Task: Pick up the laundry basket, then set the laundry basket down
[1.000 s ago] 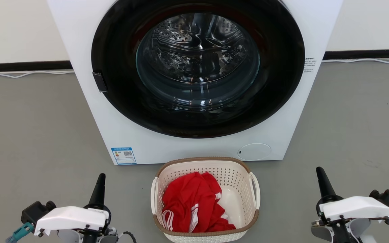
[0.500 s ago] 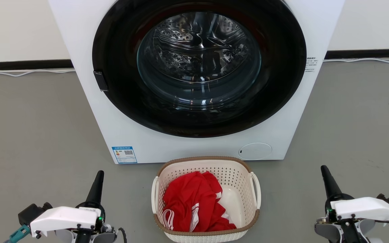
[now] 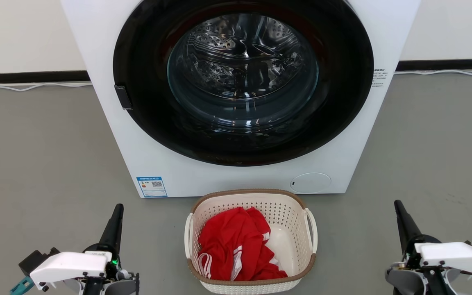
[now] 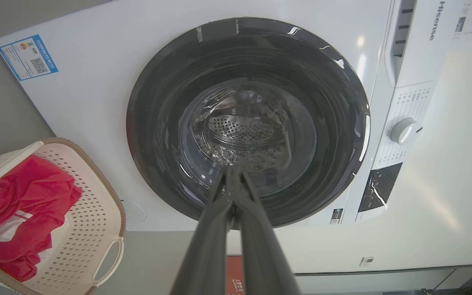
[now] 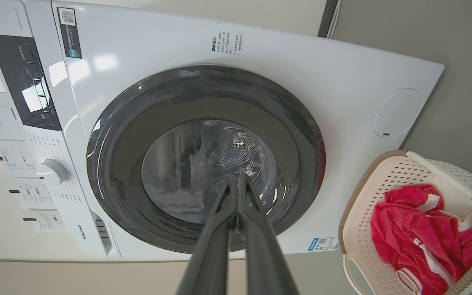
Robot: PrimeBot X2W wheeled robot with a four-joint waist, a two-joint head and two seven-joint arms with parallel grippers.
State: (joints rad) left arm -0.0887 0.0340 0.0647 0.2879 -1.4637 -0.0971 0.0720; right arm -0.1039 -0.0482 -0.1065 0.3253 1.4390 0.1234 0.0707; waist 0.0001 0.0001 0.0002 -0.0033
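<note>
The laundry basket [image 3: 282, 213], cream-white and perforated with a brown rim, stands on the grey floor just in front of the washing machine. Red clothes with white stripes [image 3: 232, 246] lie inside it. My left gripper [image 3: 117, 209] hovers to the basket's left, shut and holding nothing, well clear of the white side handle [image 3: 187, 237]. On the other side my right gripper [image 3: 398, 205] is also shut and holds nothing, apart from the handle [image 3: 312, 233]. In the left wrist view the basket [image 4: 86, 205] is at the lower left, beside the gripper [image 4: 232, 171]. The right wrist view has the basket [image 5: 367, 221] at the lower right and its gripper [image 5: 236, 180] in the middle.
A white front-loading washing machine [image 3: 236, 180] with a dark round glass door [image 3: 242, 69] stands right behind the basket. White cables [image 3: 31, 87] run along the wall's black skirting. Grey floor [image 3: 43, 155] spreads on both sides.
Both grippers have stayed near the bottom edge of the head view and drifted slightly outward from the basket. The camera has shifted a little. The basket has stayed on the floor.
</note>
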